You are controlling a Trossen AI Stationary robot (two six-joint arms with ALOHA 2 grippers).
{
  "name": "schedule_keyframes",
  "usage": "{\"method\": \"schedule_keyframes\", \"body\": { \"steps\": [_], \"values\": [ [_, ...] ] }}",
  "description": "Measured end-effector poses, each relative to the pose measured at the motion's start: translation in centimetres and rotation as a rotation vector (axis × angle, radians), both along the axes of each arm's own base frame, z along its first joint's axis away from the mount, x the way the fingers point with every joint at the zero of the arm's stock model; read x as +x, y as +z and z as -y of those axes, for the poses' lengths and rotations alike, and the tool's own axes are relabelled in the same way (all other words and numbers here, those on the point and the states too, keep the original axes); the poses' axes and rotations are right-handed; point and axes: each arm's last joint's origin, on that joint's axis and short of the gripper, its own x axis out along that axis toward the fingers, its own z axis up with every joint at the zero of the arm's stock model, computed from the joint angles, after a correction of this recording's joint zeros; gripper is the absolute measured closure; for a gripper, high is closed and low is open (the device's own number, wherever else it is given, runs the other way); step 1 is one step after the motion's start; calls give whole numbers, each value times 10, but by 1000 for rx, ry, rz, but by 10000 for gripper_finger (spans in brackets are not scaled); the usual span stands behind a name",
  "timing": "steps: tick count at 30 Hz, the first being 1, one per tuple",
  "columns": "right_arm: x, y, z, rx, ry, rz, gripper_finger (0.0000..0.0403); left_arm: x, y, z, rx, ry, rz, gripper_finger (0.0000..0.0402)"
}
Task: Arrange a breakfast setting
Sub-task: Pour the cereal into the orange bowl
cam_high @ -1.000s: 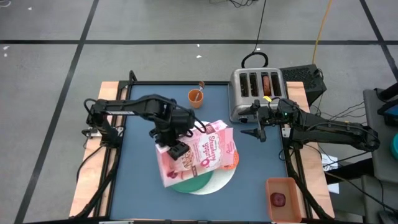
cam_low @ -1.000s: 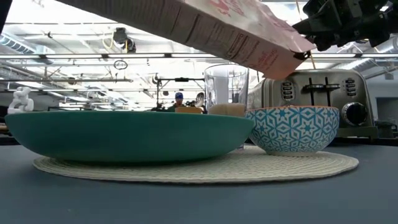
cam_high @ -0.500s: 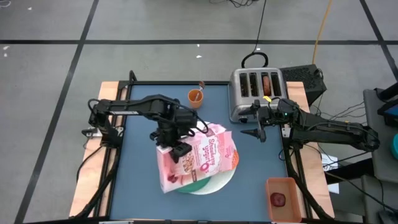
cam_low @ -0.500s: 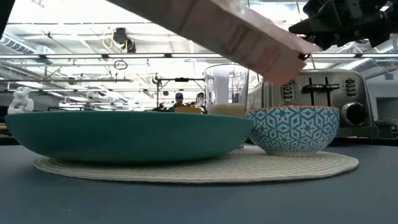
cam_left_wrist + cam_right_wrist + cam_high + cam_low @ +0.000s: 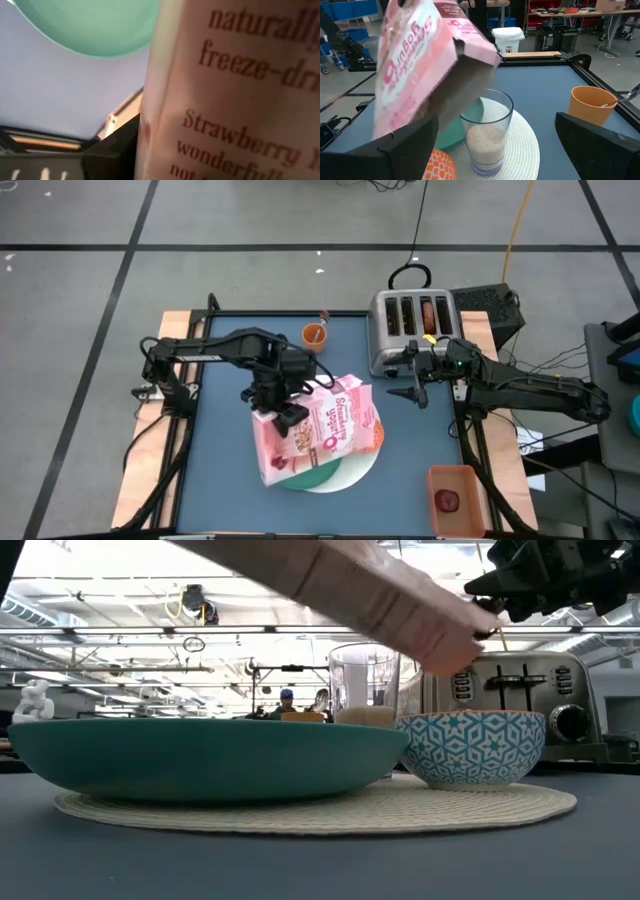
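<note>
My left gripper (image 5: 283,413) is shut on the pink cereal box (image 5: 318,430) and holds it tilted over the setting. The box's open end (image 5: 452,643) slants down above the patterned bowl (image 5: 470,747) and the glass (image 5: 487,134), which has a milky layer at its bottom. Bowl, glass and green plate (image 5: 200,755) rest on the white round mat (image 5: 330,808). A bagel (image 5: 430,314) sticks out of a toaster slot. The dark red fruit (image 5: 447,500) lies in an orange tray. My right gripper (image 5: 416,392) waits open beside the toaster, touching nothing. My left gripper pinches the cereal box between its two fingers at the box's long edge (image 5: 272,418), toward its closed end. One dark finger (image 5: 117,150) lies beside the printed face; the box hides the other. The fingers slant down from the table's left. The box is lifted clear, its open end lower.
The silver toaster (image 5: 413,330) stands at the far right. An orange cup (image 5: 315,335) with a metal handle (image 5: 632,92) sticking out stands at the far edge. The orange tray (image 5: 457,498) sits on the blue table top at the near right. Bare blue table lies at the left.
My left gripper has rolled slightly in place. The cereal box has tipped a little steeper, its open end staying above the bowl and glass.
</note>
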Motion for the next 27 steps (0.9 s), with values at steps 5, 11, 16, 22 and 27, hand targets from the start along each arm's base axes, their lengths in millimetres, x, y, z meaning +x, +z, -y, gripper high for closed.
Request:
{"method": "schedule_keyframes", "body": {
  "steps": [5, 11, 16, 22, 27],
  "values": [
    [0, 0, 0, 0, 0, 0, 10, 0, 0, 0, -30, -1, -2, 203],
    [0, 0, 0, 0, 0, 0, 10, 0, 1, -2, -51, 20, -18, 203],
    [0, 0, 0, 0, 0, 0, 10, 0, 0, -2, -30, 6, -6, 203],
    [0, 0, 0, 0, 0, 0, 10, 0, 0, -2, -18, 8, -5, 203],
    [0, 0, 0, 0, 0, 0, 10, 0, 0, -2, -1, 3, 2, 203]
  ]
}}
